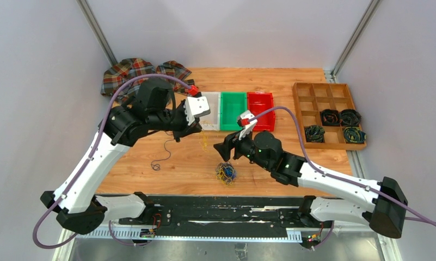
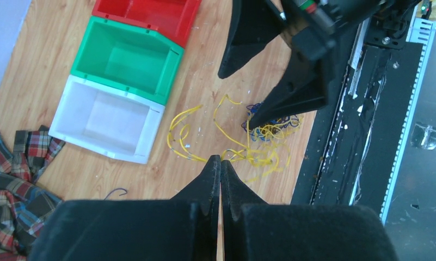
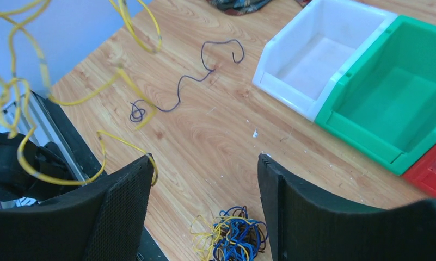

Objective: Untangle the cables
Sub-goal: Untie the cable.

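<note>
Dangling from the fully closed left gripper (image 2: pixel 220 163), thin yellow wire loops (image 2: pixel 259 157) hang above the wooden table (image 1: pixel 188 163), where the multicoloured clump of cables (image 3: pixel 230 239) lies beneath the partly open, empty right gripper (image 3: pixel 204 159), whose fingers could snag those strands and retangle them.

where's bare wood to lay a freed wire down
Free: the strip behind the bins along the far edge; the gap between red bin and tray, under an arm cable. Crowded: the middle before the bins, where the left claw holds a yellow wire beside the open right claw and the clump; a dark wire lies left of that.
</note>
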Available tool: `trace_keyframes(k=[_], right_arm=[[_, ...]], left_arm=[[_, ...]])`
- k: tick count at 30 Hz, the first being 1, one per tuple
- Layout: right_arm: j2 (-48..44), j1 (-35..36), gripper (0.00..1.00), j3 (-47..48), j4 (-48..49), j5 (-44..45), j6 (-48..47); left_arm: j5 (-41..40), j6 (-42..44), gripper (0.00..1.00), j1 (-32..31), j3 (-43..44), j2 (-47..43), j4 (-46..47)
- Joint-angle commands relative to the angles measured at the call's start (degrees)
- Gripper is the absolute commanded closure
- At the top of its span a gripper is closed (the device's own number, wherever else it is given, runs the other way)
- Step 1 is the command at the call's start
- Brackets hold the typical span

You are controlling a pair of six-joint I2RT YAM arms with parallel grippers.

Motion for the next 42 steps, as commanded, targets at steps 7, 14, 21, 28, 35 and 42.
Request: trace_keyframes(k=[7, 14, 21, 28, 35, 42], right_arm=[[1.47, -0.18, 0.34, -3.72, 4.24, -0.46, 1.93], [-1.94, -1.02, 0.38, -4.36, 1.99, 2.72, -0.23], [-0.49, -8.50, 0.42, -0.65, -2.05, -0.87, -0.86], [1.43, -17.27, 0.38, 1.93, -4.79, -0.76, -0.57], [6.20, -26.62, 0.35, 3.87, -8.65, 1.25, -1.11], [11.21, -32.28, 0.30, 6.37, -9.41, 4.87, -1.03]], left_arm=[[-0.55, 8.58, 1.00, 0.42, -3.21, -4.37, -4.52], [-2.57, 7.57, 1.00, 0.51, -2.51, -2.67, -4.53], [-0.54, 7.35, 1.00, 0.91, -0.48, -2.55, -4.55], [-0.47, 7.66, 1.00, 3.04, 0.94, -2.01, -5.45], [1.34, 9.80, 1.00, 5.60, 4.32, -2.03, -8.87], [2.26, 10.03, 1.00, 6.93, 5.62, -1.70, -9.17]])
